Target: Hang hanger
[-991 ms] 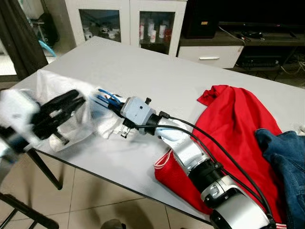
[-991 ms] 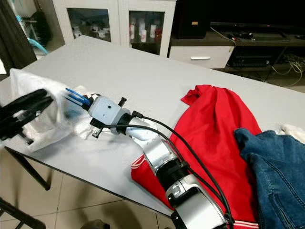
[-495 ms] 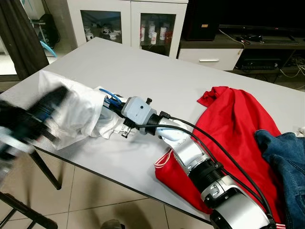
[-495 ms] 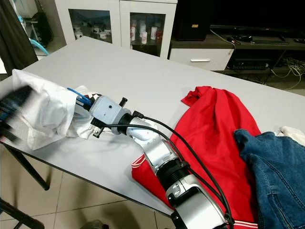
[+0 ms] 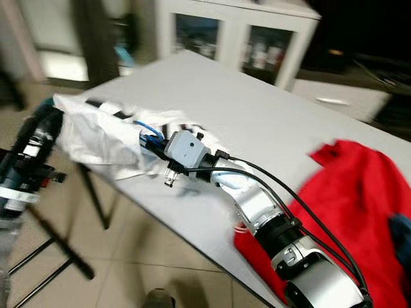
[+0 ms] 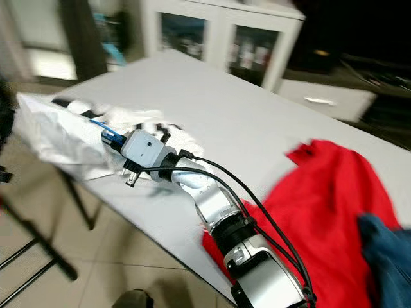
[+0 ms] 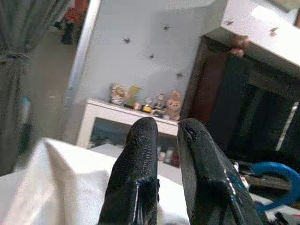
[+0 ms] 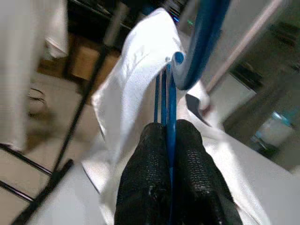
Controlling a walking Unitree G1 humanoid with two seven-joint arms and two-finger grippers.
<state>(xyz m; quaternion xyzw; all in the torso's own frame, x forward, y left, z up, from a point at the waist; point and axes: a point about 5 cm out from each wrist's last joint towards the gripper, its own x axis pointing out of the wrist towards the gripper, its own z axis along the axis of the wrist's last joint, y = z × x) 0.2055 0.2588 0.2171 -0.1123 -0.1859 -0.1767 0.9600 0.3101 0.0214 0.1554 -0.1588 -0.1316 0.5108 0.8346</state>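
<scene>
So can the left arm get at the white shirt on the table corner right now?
Probably yes. The left gripper is beside the white shirt at the table edge with nothing between them. The right gripper already clamps the blue hanger inside it.

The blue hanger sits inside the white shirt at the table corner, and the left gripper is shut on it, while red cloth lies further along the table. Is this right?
Not quite: the right gripper is shut on the blue hanger, as the right wrist view shows. The left gripper grips nothing. The rest holds: the hanger sits in the white shirt at the table corner, with red cloth further along.
</scene>
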